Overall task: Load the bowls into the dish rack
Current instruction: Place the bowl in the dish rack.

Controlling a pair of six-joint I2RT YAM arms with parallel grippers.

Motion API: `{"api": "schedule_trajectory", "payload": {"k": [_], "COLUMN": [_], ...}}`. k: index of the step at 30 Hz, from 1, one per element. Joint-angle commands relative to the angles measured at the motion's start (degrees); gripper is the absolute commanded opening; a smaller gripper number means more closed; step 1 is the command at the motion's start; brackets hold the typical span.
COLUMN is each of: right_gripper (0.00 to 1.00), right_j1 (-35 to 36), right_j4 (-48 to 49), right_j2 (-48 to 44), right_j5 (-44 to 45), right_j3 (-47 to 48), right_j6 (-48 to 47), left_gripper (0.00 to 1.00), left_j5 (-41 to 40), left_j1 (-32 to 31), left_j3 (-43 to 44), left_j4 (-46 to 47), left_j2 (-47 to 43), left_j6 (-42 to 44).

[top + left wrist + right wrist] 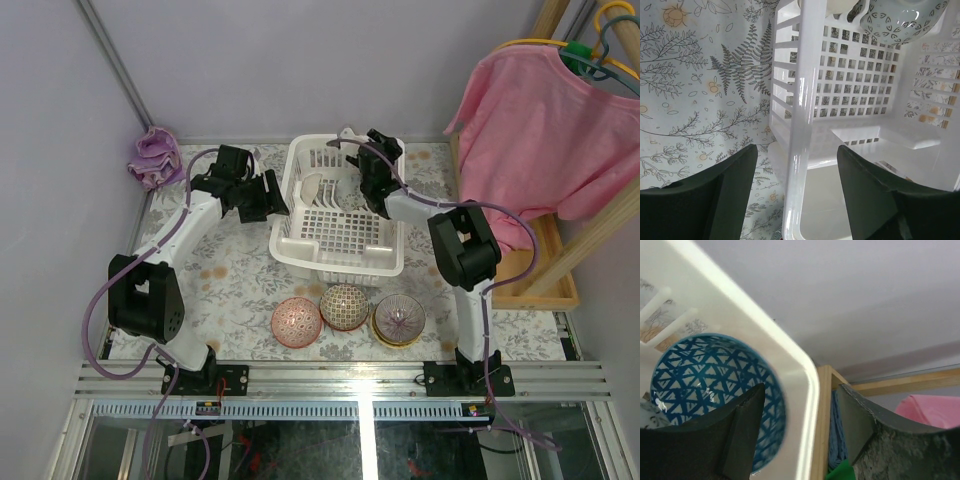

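Top external view is showing the dish rack [335, 268] sitting mid-table [230, 290], its long axis running from the near edge toward the far edge. Three bowls are lining up along the near edge, well apart from both arms: a pink-red bowl [297, 322], a netted tan bowl [343, 306] and a yellow-rimmed bowl [399, 319], which is facing mouth up.

Inside the rack, whitish bowls [314, 188] are standing on edge at the far-left end; their count is hard to tell from above.

The left end effector [272, 200] is straddling the rack's left wall. At the left wrist, its fingers [735, 185] are spreading wide, released, with the rim [805, 125] between them and a leaf-patterned bowl [900, 17] beyond.

The right end effector [372, 185] is hanging over the far-right corner, released too. At the right wrist, a blue-netted bowl [705, 375] is lying just inside the rim [807, 390], mouth facing the camera.
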Motion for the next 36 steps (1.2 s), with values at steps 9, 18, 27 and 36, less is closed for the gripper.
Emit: {"api": "schedule_trajectory", "payload": {"k": [9,18,27,36], "right_gripper": [0.67,0.7,0.54,0.55], "right_j1": [0.74,0.76,-1.7,-5.46], "right_j4": [6.08,0.07,-21.46,-44.26], "right_j2": [-1.6,-3.52,-3.76,2.71], "right_j5": [-2.49,-3.2,-2.64,-6.0], "right_j3": [-5.81,-4.61,11.71,31.15], "right_j6": [4.93,11.78,27.26,36.78], "left_gripper": [0.63,0.63,0.63,0.63], "left_j5": [0.45,0.37,0.25,0.33], "left_j1": [0.32,0.32,0.32,0.32], "left_j3": [0.49,0.27,0.86,1.58], "left_j4": [2.28,2.46,2.05,1.84], "left_j2": [1.05,0.97,0.93,1.59], "left_j6": [0.24,0.36,0.65,0.9]}}
